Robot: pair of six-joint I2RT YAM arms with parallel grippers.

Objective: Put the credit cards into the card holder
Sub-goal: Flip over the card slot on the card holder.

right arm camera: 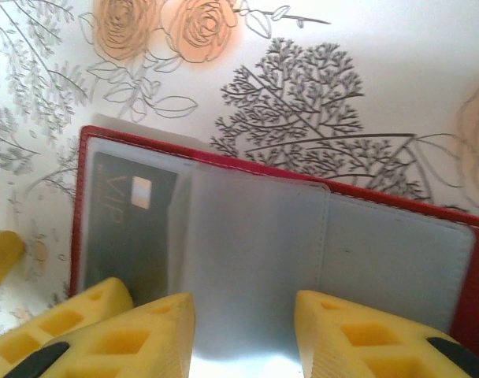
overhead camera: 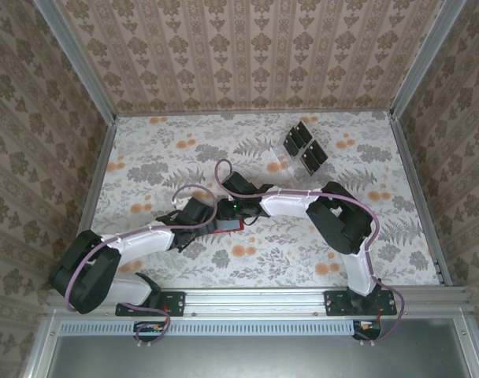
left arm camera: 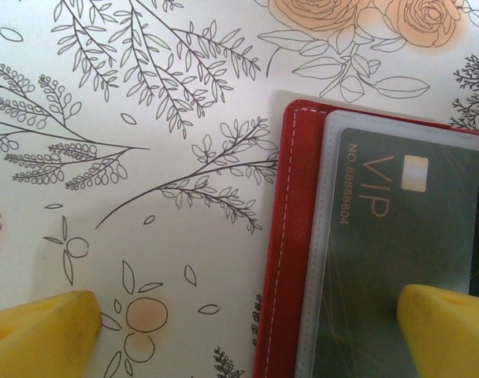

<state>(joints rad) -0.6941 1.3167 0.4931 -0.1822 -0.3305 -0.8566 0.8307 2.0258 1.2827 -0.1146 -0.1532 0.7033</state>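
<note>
The red card holder (left arm camera: 289, 236) lies open on the counter (left arm camera: 161, 260), one credit card (left arm camera: 397, 236) inside. Left gripper (left arm camera: 247, 319) stands wide over it; right gripper (right arm camera: 243, 319) is half open.

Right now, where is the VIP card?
Left wrist view, right side: the VIP card sits in a clear sleeve of the open red card holder.

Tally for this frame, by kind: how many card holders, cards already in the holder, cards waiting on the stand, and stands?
Red card holder: 1
Dark card inside it: 1
Dark cards on the stand: 4, as far as the top view shows
Clear stand: 1
Total: 7
</note>
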